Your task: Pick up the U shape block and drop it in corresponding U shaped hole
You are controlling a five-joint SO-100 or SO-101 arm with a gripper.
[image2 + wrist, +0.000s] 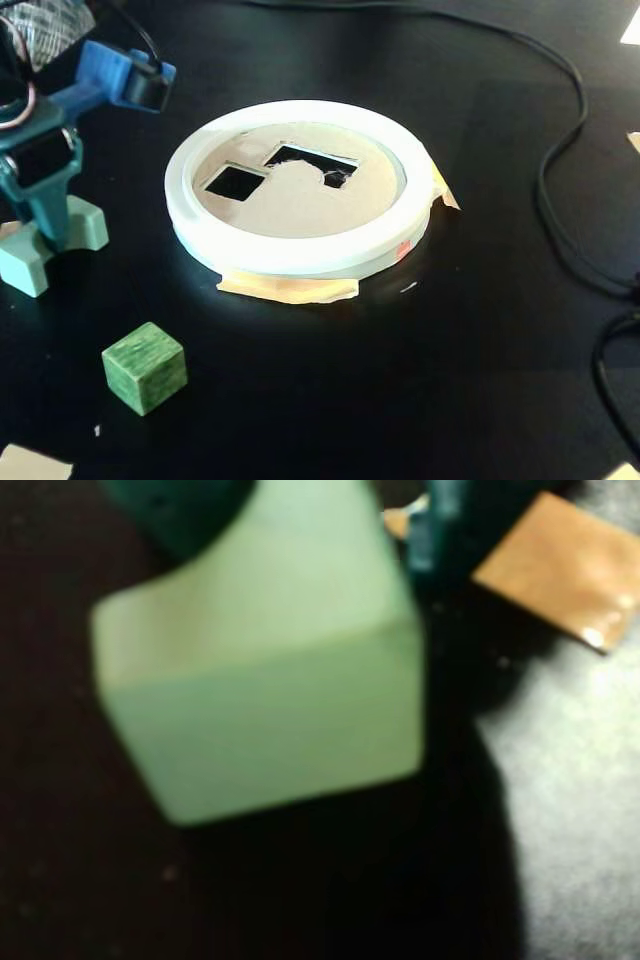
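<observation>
The U shape block (270, 680) is pale green and fills the wrist view, blurred and very close. In the fixed view it (88, 225) sits at the far left on the black table, with its two legs showing either side of the arm. My teal gripper (310, 540) straddles its middle (45, 215), one finger on each side, shut on it. The block looks to be resting on the table. The U shaped hole (315, 165) is in the tan plate inside a white ring (300, 255), to the right of the gripper.
A square hole (235, 182) lies beside the U shaped one. A dark green cube (145, 367) sits in front of the gripper. Tan tape (290, 290) holds the ring down and also shows in the wrist view (560, 570). Black cables (550, 170) run along the right.
</observation>
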